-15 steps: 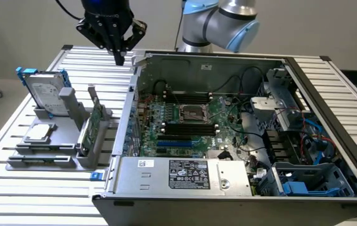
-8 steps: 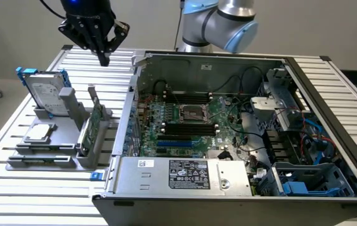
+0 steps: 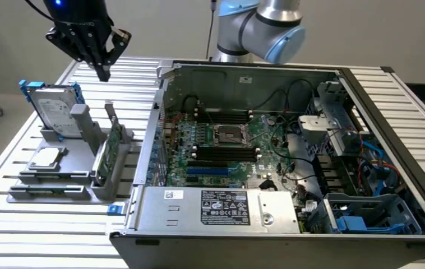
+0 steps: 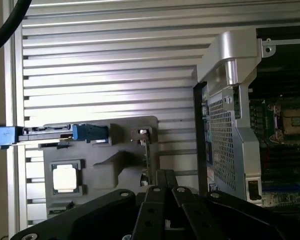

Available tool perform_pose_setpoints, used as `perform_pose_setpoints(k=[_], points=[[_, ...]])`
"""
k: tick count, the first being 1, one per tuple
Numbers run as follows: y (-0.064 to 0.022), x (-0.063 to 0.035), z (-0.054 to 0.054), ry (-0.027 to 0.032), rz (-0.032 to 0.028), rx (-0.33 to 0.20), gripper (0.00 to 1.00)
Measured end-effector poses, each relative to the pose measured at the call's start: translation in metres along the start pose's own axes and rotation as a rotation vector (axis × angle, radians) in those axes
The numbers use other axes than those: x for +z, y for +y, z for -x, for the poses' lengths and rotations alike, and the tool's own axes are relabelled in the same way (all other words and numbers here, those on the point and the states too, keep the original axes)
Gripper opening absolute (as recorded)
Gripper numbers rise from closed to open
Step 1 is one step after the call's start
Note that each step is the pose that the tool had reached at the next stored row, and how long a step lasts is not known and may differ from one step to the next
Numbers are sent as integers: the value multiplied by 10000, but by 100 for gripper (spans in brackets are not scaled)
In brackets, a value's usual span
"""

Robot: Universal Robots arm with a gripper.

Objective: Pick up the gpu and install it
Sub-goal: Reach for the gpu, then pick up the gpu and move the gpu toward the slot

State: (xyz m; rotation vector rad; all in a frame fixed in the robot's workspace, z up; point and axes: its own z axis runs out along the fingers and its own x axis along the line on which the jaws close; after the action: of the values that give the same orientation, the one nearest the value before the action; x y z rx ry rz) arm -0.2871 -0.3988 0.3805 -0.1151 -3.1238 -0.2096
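Note:
The gpu (image 3: 107, 150) stands on edge in a grey holder (image 3: 78, 188) on the slatted table, at the exterior view's left of the open computer case (image 3: 197, 208). Its green board faces sideways and its silver bracket points up. My gripper (image 3: 104, 74) hangs high above the table, over the holder, shut with nothing between its black fingers. In the wrist view the gripper (image 4: 165, 176) looks down on the gpu (image 4: 142, 134), seen as a thin edge, and stands well clear of it.
A silver hard drive with blue rails (image 3: 54, 109) leans in the same holder, and a processor chip (image 3: 48, 158) lies flat in it. The case's motherboard (image 3: 227, 147) lies exposed, with black memory sticks and blue slots. The case's corner (image 4: 230, 60) rises beside the holder.

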Motion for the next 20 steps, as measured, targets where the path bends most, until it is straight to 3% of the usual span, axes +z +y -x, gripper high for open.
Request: perform_pose_setpoints(k=[2,3,5,8,9,10,20], points=[[-7,7,-78,18,-54,0,11],[-9,9,-106,20,-131,-10,11],[-10,9,-131,22,-351,-98,11],[-9,12,-153,27,-737,-329,11],[-6,14,-158,35,-795,-428,11],[1,15,-161,40,-823,-496,11],[2,16,-162,40,-824,-502,11]])
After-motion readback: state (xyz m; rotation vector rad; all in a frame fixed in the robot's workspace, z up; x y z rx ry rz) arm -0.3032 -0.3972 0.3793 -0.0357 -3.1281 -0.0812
